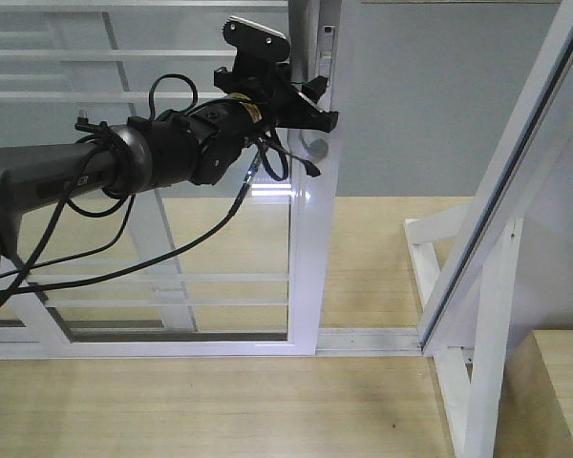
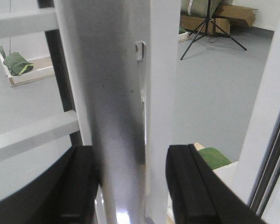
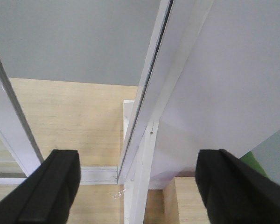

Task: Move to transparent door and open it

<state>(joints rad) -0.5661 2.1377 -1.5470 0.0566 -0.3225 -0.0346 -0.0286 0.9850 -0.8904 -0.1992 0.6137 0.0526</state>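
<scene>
The transparent door [image 1: 220, 248] stands at the left of the front view: clear glass with thin white bars in a white frame [image 1: 310, 267]. Its curved silver-grey handle [image 1: 315, 148] sits on the right stile. My left gripper [image 1: 323, 103] reaches in from the left at handle height. In the left wrist view the handle [image 2: 116, 116] fills the gap of that gripper [image 2: 133, 186]. One black finger [image 2: 79, 186] presses its left side and the other [image 2: 191, 186] lies against the white frame edge [image 2: 162, 93]. My right gripper [image 3: 137, 186] hangs open, holding nothing.
A white floor track [image 1: 368, 339] runs from the door to a slanted white post with braces [image 1: 497, 210]. A wooden block [image 1: 563, 382] sits at the lower right on the light wood floor [image 1: 172, 401]. Beyond the door are a tripod [image 2: 207, 23] and a tray with green cloth [image 2: 18, 63].
</scene>
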